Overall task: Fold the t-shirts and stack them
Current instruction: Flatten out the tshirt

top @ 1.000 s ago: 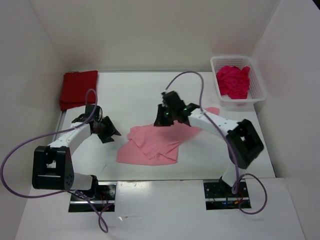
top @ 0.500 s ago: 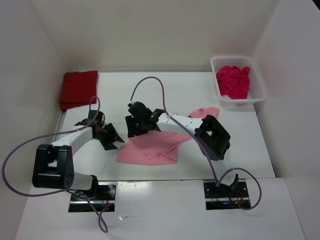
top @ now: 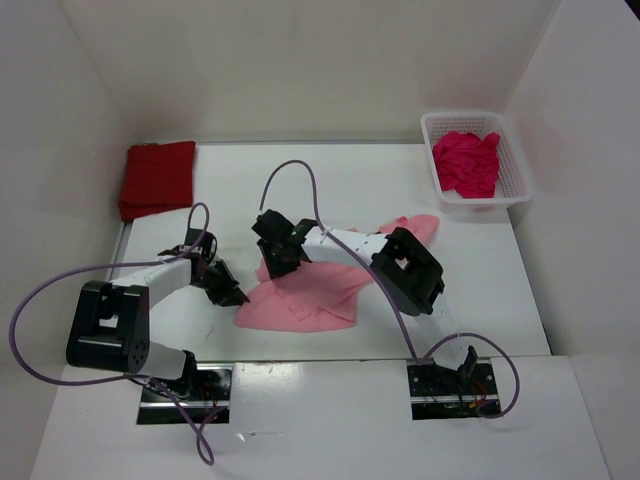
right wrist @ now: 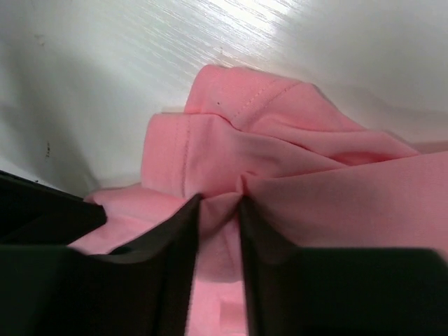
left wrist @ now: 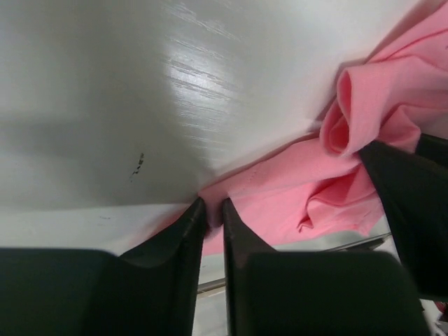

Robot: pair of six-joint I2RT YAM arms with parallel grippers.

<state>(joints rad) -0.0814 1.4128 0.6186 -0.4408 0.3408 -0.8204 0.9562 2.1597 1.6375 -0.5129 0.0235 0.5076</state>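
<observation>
The light pink t-shirt [top: 305, 298] lies crumpled at the table's middle, with one part [top: 415, 226] trailing to the right. My left gripper [top: 237, 296] is at its left corner. In the left wrist view the left gripper [left wrist: 212, 208] is shut on the edge of the pink t-shirt [left wrist: 294, 189]. My right gripper [top: 274, 264] sits on the shirt's upper left. In the right wrist view the right gripper [right wrist: 220, 201] pinches a raised fold of the pink t-shirt [right wrist: 294, 140]. A dark red t-shirt [top: 157, 178] lies folded at the far left. The crimson t-shirt [top: 467, 163] is bunched in the basket.
A white lattice basket [top: 518, 165] stands at the far right corner. White walls close in the table [top: 300, 190] on three sides. The right arm [top: 405, 265] stretches across the pink shirt, and cables loop above both arms.
My right gripper swept left across the pink shirt to its upper left and closed on a fold. My left gripper moved right and down to the shirt's corner and closed on it.
</observation>
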